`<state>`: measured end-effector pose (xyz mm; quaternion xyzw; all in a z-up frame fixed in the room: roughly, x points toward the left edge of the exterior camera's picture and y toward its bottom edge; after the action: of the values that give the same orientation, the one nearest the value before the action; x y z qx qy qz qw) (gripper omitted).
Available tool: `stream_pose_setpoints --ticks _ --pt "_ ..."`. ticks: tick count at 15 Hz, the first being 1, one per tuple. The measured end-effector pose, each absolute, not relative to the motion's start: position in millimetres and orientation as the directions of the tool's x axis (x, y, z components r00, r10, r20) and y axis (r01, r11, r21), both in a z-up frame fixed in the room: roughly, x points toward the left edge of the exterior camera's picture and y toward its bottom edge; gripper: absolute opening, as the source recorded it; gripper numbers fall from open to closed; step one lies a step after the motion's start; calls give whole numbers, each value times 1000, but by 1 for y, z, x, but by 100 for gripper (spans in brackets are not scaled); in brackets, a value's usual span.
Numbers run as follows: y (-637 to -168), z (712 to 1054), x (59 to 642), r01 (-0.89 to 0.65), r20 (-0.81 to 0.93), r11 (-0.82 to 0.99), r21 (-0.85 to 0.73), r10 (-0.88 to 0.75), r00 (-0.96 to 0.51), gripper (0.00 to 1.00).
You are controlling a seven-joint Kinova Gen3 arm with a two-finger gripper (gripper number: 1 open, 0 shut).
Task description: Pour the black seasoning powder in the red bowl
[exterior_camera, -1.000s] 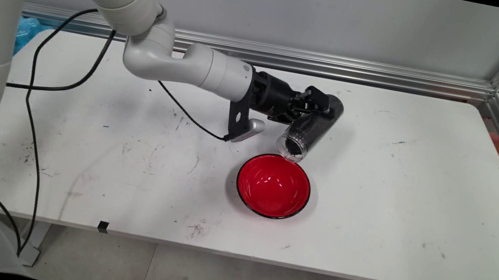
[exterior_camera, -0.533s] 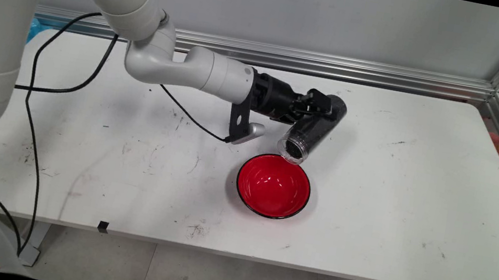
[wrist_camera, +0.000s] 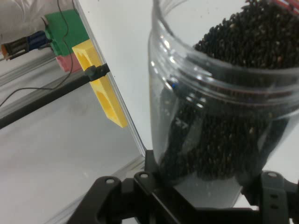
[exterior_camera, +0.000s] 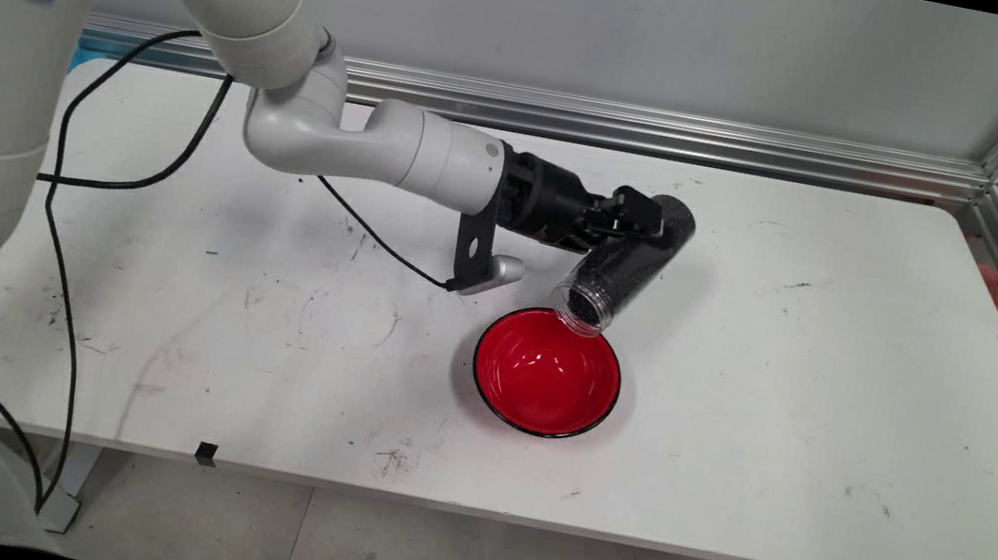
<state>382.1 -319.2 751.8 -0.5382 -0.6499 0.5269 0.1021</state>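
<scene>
Holding a clear plastic jar [exterior_camera: 624, 258] packed with small black grains, my black two-finger gripper [exterior_camera: 638, 224] has its fingers closed round the jar's body near the base — the hand view shows the jar [wrist_camera: 219, 107] wedged between them, grains heaped toward the open mouth. The jar is tipped mouth-down, its threaded neck just above the far rim of the glossy red bowl with the black edge [exterior_camera: 546, 372]; the bowl looks empty to me.

To do this well, I judge the mouth wants to sit further in over the bowl's middle, not at its lip, and the tilt should grow slowly — a packed jar may let go in a rush and scatter grains across the scuffed white table [exterior_camera: 795, 390].

Room is generous: bare tabletop right of the bowl and in front of it. The aluminium rail [exterior_camera: 686, 134] along the back wall lies behind the jar's base, and a black cable [exterior_camera: 384, 241] hangs from the wrist left of the bowl.
</scene>
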Motion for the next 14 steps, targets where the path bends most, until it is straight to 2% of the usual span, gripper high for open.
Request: stream_pose_setpoints --ticks 14 --pt "-308 745 382 601 -488 -203 -773 797 -357 0"
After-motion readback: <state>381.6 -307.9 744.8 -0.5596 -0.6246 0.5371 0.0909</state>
